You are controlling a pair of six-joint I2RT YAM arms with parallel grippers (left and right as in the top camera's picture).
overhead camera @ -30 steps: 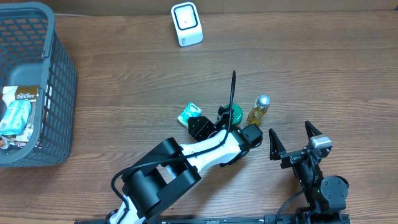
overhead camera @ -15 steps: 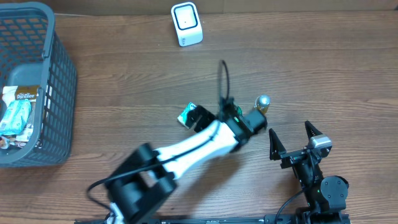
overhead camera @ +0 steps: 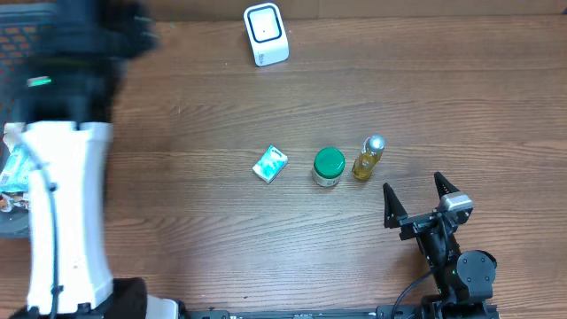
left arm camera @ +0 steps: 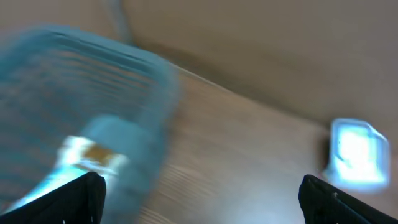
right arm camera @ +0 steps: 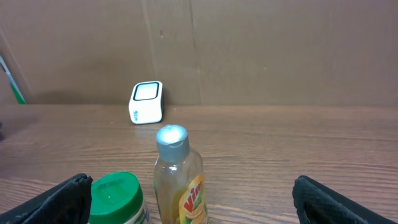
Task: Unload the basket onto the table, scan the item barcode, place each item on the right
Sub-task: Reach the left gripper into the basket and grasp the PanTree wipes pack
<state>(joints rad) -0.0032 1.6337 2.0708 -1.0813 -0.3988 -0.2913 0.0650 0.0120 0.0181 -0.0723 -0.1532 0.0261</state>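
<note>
At the lower right of the overhead view the right gripper point(overhead camera: 414, 187) rests with its jaws spread wide and nothing between them. Beyond it, mid-frame, three items stand in a row: a small teal packet point(overhead camera: 270, 164), a green-lidded jar point(overhead camera: 328, 166) and a yellow bottle with a silver cap point(overhead camera: 368, 158). At the left edge the left gripper point(left arm camera: 200, 182), blurred, gapes fully and holds nothing above the blue-grey plastic basket point(left arm camera: 143, 68), where white-and-blue packets point(overhead camera: 18, 164) lie. Farthest, at top centre, sits the white box scanner point(overhead camera: 266, 34). This looks like fetching the next item. The next move calls for dropping into the basket, closing on one packet, then turning its barcode toward the scanner.
</note>
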